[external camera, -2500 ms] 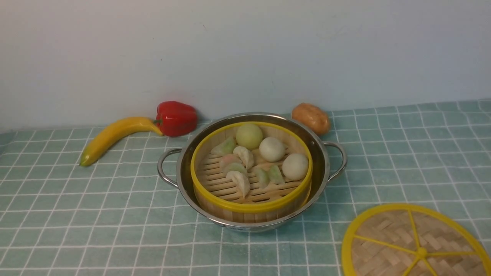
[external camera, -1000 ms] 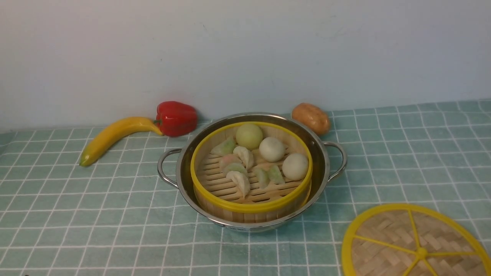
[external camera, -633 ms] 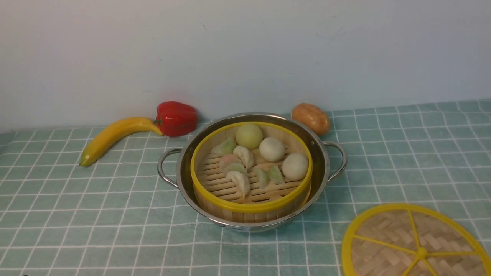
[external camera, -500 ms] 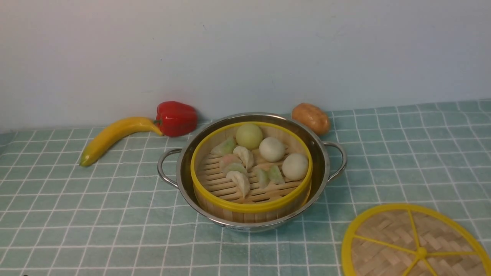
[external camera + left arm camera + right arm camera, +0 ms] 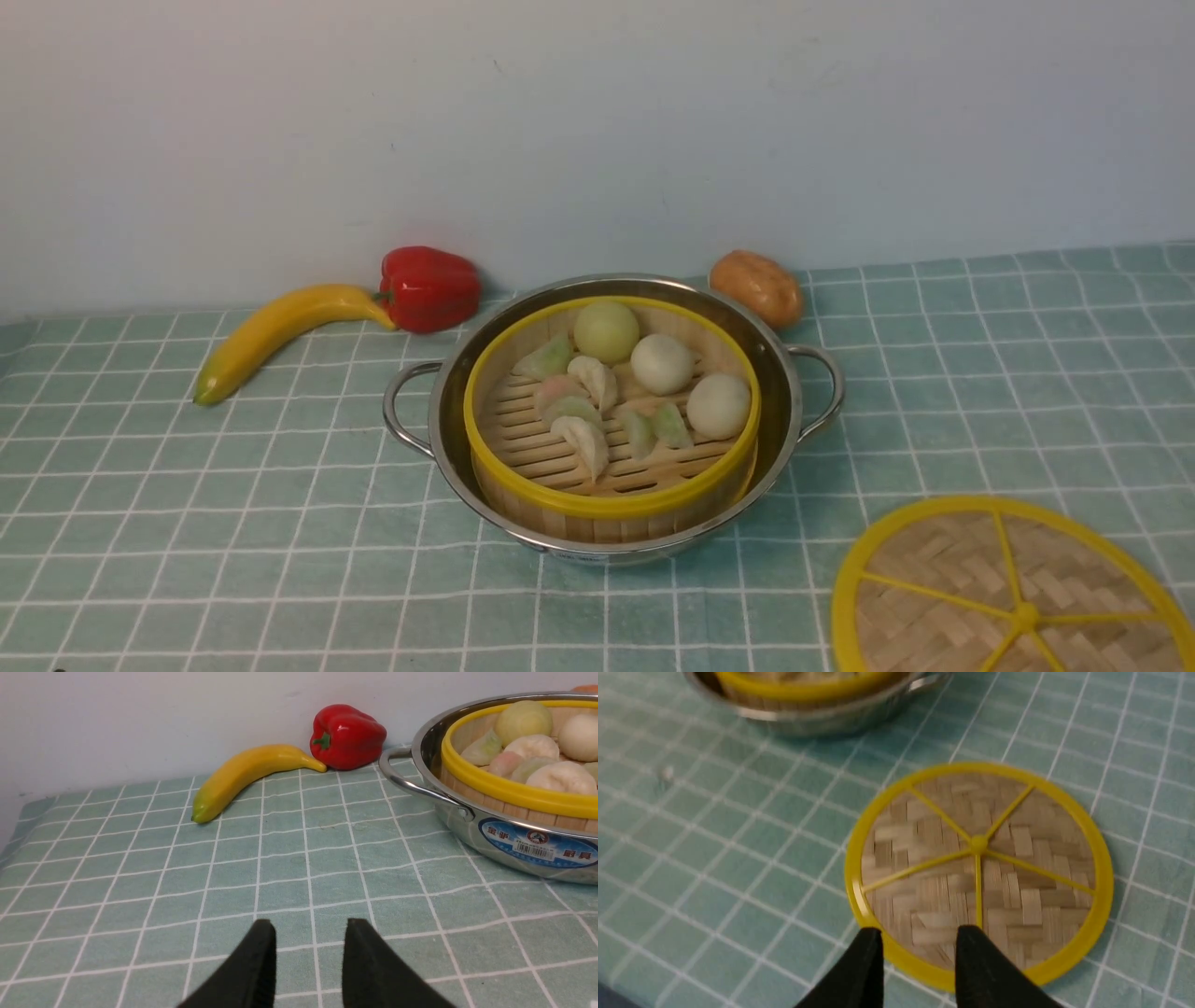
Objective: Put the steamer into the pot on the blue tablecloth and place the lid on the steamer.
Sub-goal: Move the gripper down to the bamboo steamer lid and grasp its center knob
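The steamer (image 5: 611,504), a yellow-rimmed bamboo basket of pale buns and dumplings, sits inside the shiny pot (image 5: 790,392) on the blue tablecloth (image 5: 233,523). The lid (image 5: 943,597), a flat woven disc with yellow spokes, lies on the cloth at the front right, apart from the pot. Neither arm shows in the front view. In the left wrist view my left gripper (image 5: 308,926) hovers open over bare cloth, with the pot (image 5: 490,835) off to one side. My right gripper (image 5: 920,933) is open over the near rim of the lid (image 5: 1017,882), holding nothing.
A banana (image 5: 271,331) and a red pepper (image 5: 429,287) lie by the back wall left of the pot. A potato (image 5: 758,287) sits behind the pot's right side. The pot's looped handles stick out left and right.
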You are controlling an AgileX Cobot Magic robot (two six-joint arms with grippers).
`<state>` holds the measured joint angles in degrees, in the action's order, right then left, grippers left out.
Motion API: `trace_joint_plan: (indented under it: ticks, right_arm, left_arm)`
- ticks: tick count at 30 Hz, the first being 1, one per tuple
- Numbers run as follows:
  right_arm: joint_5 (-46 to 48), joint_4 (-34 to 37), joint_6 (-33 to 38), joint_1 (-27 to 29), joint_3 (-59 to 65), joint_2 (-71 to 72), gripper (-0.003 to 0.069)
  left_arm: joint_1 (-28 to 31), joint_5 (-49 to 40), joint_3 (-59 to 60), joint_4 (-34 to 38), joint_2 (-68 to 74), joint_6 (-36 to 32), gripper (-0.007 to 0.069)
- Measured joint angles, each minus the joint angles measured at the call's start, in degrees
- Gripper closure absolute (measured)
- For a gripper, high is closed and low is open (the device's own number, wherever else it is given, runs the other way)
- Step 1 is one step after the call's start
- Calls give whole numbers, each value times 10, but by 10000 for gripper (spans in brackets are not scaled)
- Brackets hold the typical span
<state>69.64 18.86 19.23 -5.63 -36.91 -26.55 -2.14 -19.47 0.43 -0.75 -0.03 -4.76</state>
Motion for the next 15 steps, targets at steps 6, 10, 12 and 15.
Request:
trace_joint_plan:
  ticks: [6,10,12,15]
  right_arm:
    - [-89,0,108,-8,-10,-193,417]
    - [-116,-4,70,-36,-38,-309,417]
    - [-117,-23,29,-53,-64,-380,417]
    - [-114,-48,-11,-64,-90,-436,417]
  left_arm:
    - [0,0,0,0,0,0,423]
    - [0,0,0,0,0,0,423]
    - [0,0,0,0,0,0,423]
    - [0,0,0,0,0,0,423]
